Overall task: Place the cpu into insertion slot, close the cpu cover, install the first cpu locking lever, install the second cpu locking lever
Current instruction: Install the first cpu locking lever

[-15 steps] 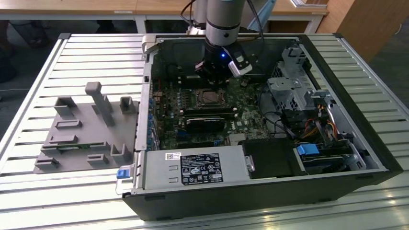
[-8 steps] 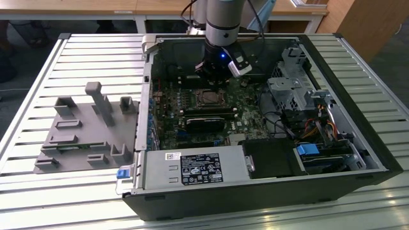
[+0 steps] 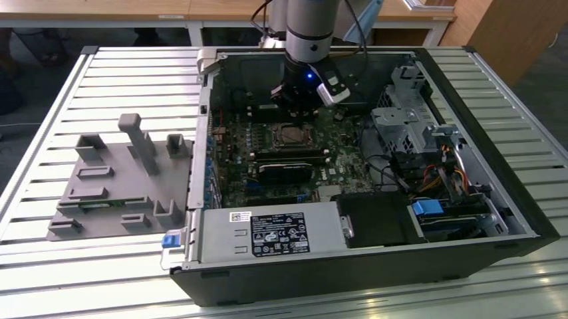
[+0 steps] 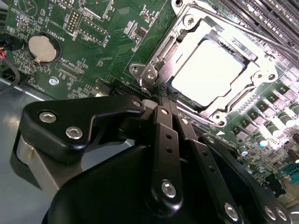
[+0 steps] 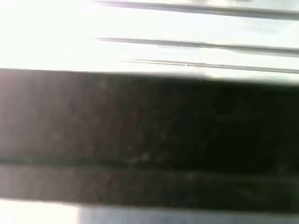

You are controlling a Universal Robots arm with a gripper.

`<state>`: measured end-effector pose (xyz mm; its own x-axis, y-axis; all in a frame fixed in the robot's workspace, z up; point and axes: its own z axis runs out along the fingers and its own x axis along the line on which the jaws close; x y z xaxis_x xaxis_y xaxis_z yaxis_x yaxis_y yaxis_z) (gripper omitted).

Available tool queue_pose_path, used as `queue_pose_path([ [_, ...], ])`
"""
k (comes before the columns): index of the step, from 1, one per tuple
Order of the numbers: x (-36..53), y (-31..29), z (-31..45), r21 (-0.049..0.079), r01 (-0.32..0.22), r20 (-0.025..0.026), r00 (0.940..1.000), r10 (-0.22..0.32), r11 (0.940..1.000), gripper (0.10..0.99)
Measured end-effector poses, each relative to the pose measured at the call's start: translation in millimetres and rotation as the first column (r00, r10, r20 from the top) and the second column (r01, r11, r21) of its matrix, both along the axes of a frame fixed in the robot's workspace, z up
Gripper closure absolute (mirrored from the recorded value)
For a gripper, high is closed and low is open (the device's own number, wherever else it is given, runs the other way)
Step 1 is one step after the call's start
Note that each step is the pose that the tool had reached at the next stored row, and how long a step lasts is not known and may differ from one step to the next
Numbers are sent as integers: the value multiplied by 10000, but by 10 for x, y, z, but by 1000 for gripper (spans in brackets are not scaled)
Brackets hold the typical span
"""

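Observation:
The cpu [image 4: 208, 72], a pale square chip, lies in the insertion slot [image 3: 291, 135] on the green board. The cpu cover [image 4: 163, 51], a silvery frame with a window, lies flat over the chip's edges. A thin metal lever rod [image 4: 261, 38] runs along one side of the cover. My gripper [image 4: 161, 97] has its black fingers [image 4: 161, 126] pressed together, the tips right at a corner of the socket frame. Nothing sits between them. In the exterior view the gripper [image 3: 297, 106] hangs inside the open case, just behind the socket.
The open computer case [image 3: 523, 219] lies on a slatted table. A black label [image 3: 279, 232] sits on the power supply at the front, and a drive cage [image 3: 408, 126] stands at the exterior view's right. A grey fixture plate [image 3: 116, 179] sits at its left. A coin cell [image 4: 42, 46] lies near the socket.

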<state>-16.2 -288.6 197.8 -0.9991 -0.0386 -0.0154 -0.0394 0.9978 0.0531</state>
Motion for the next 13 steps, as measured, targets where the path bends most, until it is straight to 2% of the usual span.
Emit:
queue_pose_path([
  [6,-2,-4,62,-15,0,-11,10000,0,10000,980],
  [11,-2,-4,157,-16,0,-11,10000,0,10000,980],
  [13,-2,-4,167,-13,-2,-10,10000,2,10000,980],
])
